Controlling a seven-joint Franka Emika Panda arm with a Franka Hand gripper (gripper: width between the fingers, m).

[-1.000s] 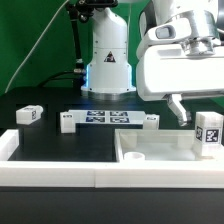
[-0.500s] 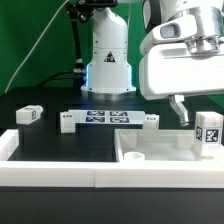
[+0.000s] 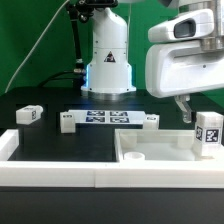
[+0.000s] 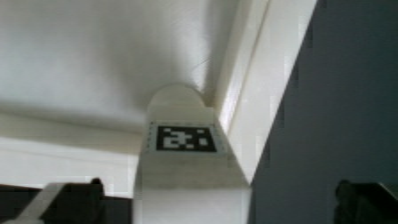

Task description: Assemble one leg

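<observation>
- Pincer (image 4: pixel 222 198) and its big white housing have shifted toward the exterior view's right and slightly up since a second ago. Panel, leg and loose blocks have not moved.
- Table (image 3: pixel 50 140): black, carries everything.
- White panel (image 3: pixel 150 148): lies flat and is the landmark. One open hole shows in its near corner on the exterior view's left.
- White rail (image 3: pixel 60 172): runs in front of the panel, on the camera side.
- Marker board (image 3: pixel 103 119): flat on the table, beyond the panel toward the exterior view's left.
- Leg (image 3: pixel 208 133): stands upright on the panel at its corner on the exterior view's right, tag facing the camera. Wrist view shows its tagged face (image 4: pixel 183 140) with the panel behind.
- Loose blocks (image 3: pixel 30 115): three, all off the panel. One sits at each end of the marker board and one farther out to the exterior view's left.
- Pincer state: spread wide. Fingertips (image 4: pixel 75 197) sit well apart on either side of the leg with no contact visible, and nothing is held.
- Progress, my read: the leg is placed at its corner and let go, so the carry and placement look done. Cannot tell whether it is fully seated or tightened. If not, what is left is to re-grip and turn it.
</observation>
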